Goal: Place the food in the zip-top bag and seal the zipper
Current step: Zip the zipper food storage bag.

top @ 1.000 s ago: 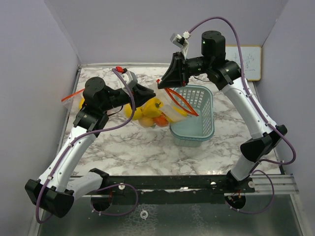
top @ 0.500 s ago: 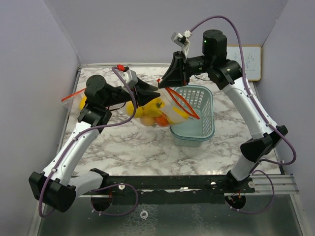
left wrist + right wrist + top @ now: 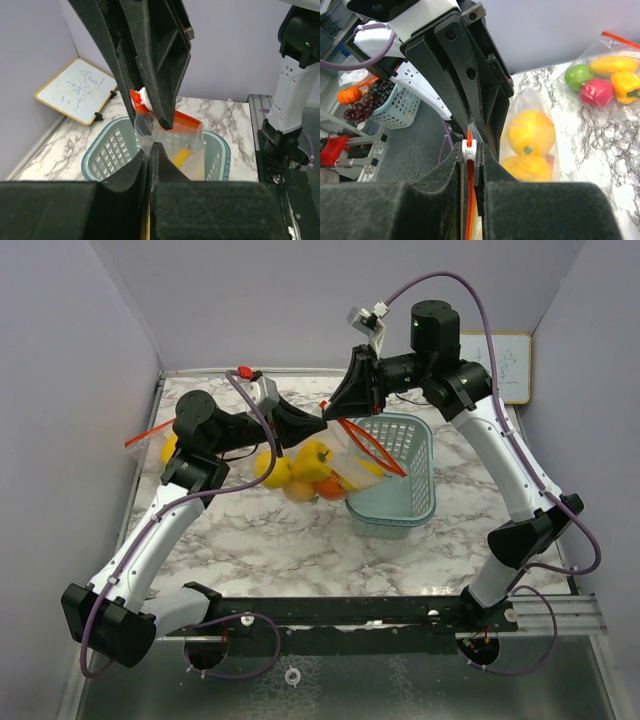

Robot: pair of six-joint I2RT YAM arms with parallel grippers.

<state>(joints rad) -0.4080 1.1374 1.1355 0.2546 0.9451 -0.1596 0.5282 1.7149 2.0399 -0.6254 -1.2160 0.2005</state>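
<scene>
A clear zip-top bag (image 3: 340, 455) with an orange zipper hangs between my two grippers above the table. It holds yellow fruits (image 3: 313, 457) and an orange one (image 3: 330, 488); they also show in the right wrist view (image 3: 530, 132). My left gripper (image 3: 318, 426) is shut on the bag's top edge (image 3: 150, 135). My right gripper (image 3: 340, 412) is shut on the white zipper slider (image 3: 470, 150), which also shows in the left wrist view (image 3: 144, 99). The two grippers face each other, almost touching.
A pale green mesh basket (image 3: 412, 502) stands just right of the hanging bag, partly under it. A second bag (image 3: 150, 440) lies at the far left with green, pink and yellow fruits (image 3: 597, 85). A small whiteboard (image 3: 505, 365) leans at the back right.
My left gripper has moved a little to the right, closer to the right gripper, and its arm has risen. The bag's fruits have shifted slightly. The right arm has held still.
</scene>
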